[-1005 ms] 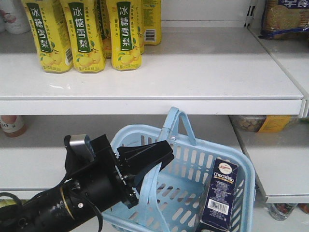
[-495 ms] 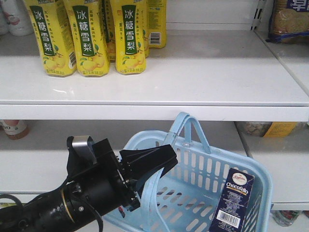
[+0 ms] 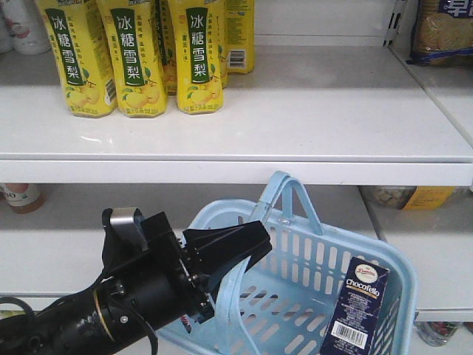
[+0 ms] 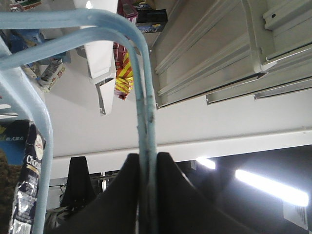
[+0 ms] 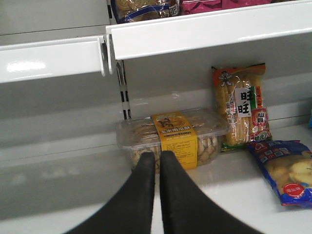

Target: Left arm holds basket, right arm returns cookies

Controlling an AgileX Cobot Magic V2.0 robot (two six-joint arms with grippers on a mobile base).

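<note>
The light blue basket (image 3: 325,262) hangs in front of the lower shelf. My left gripper (image 3: 251,240) is shut on its two hoop handles (image 4: 141,87), which run pressed together between the black fingers (image 4: 173,195) in the left wrist view. The cookies (image 3: 356,307), a dark navy "Chocofallo" box, stand upright inside the basket at its right end and also show at the left edge (image 4: 27,185). My right gripper (image 5: 157,155) is shut with nothing in it, pointing at a lower shelf. It does not appear in the front view.
Yellow drink bottles (image 3: 133,59) stand on the upper shelf, whose white front edge (image 3: 236,171) runs just above the basket handle. Ahead of the right gripper sits a clear biscuit tub with a yellow label (image 5: 173,136), then an orange snack bag (image 5: 241,105) and a blue bag (image 5: 285,168).
Earlier the basket with the cookie box shifted right and slightly down in the front view, with the left arm following. In the last half second nothing moved.
</note>
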